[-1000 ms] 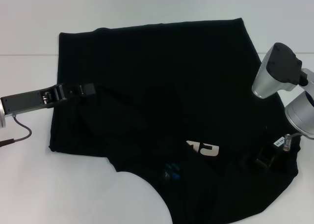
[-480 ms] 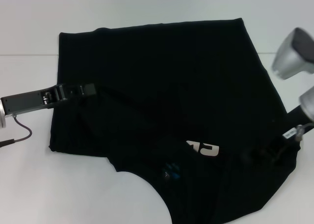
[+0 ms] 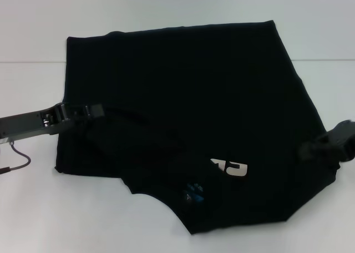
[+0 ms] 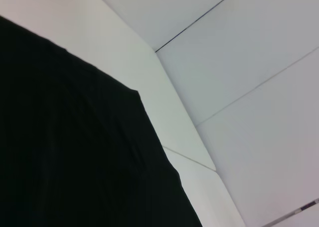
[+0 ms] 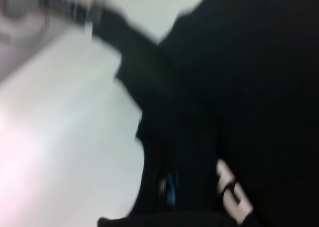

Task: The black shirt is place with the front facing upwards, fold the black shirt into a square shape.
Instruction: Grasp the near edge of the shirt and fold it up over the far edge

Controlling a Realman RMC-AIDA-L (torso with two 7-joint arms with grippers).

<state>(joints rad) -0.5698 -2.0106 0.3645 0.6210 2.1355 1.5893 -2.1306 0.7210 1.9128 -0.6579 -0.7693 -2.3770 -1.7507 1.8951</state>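
Observation:
The black shirt (image 3: pixel 194 92) lies spread on the white table (image 3: pixel 66 214), partly folded. Part of its cream lettering (image 3: pixel 229 167) and the blue neck label (image 3: pixel 194 193) show near its front edge. My left gripper (image 3: pixel 95 109) is at the shirt's left edge, shut on a raised ridge of cloth that runs toward the middle. My right gripper (image 3: pixel 317 149) is at the shirt's right edge, shut on bunched cloth pulled up there. The right wrist view shows the shirt (image 5: pixel 249 87), the lettering (image 5: pixel 234 192) and the left arm (image 5: pixel 65 8) farther off. Black cloth (image 4: pixel 65 152) fills much of the left wrist view.
A thin cable (image 3: pixel 14 156) hangs from the left arm over the table at the left. The table's far edge (image 3: pixel 33 61) runs behind the shirt, with a pale wall (image 4: pixel 239 53) beyond. Bare table lies in front of the shirt and to its left.
My right gripper has risen, dragging the shirt's front right corner up and inward. The left gripper has dropped slightly down and left with its fold.

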